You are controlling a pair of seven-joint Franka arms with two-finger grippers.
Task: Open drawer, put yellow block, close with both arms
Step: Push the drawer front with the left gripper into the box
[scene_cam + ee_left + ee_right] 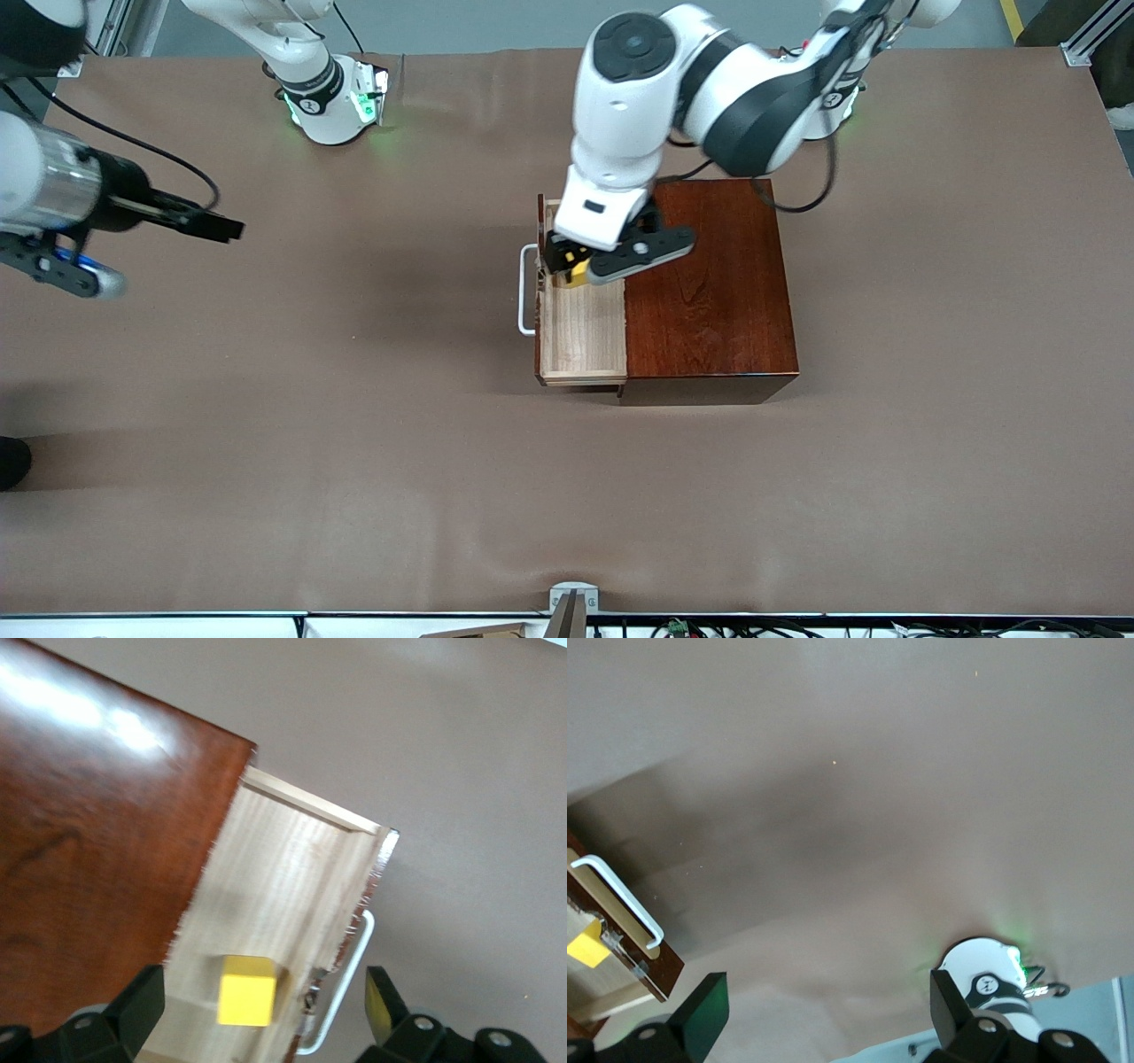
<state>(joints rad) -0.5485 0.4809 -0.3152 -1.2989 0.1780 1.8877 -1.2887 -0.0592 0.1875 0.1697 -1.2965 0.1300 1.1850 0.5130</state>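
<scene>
The dark reddish-brown box [709, 292] stands mid-table with its drawer [585, 332] pulled out toward the right arm's end, white loop handle [526, 292] on its front. The yellow block [578, 268] lies in the drawer's pale tray, at the end farther from the front camera. My left gripper [567, 261] is moving well above it, open; in the left wrist view the block [246, 990] sits between the spread fingers [146, 1001], touching neither. My right gripper [226, 229] is open and empty, up over the bare table at the right arm's end; its wrist view shows the drawer front [620, 899] and block [585, 948].
The brown table cover [354, 443] stretches wide around the box. A small grey mount [571, 607] sits at the table edge nearest the front camera. The right arm's green-lit base [332, 102] stands at the table's top edge.
</scene>
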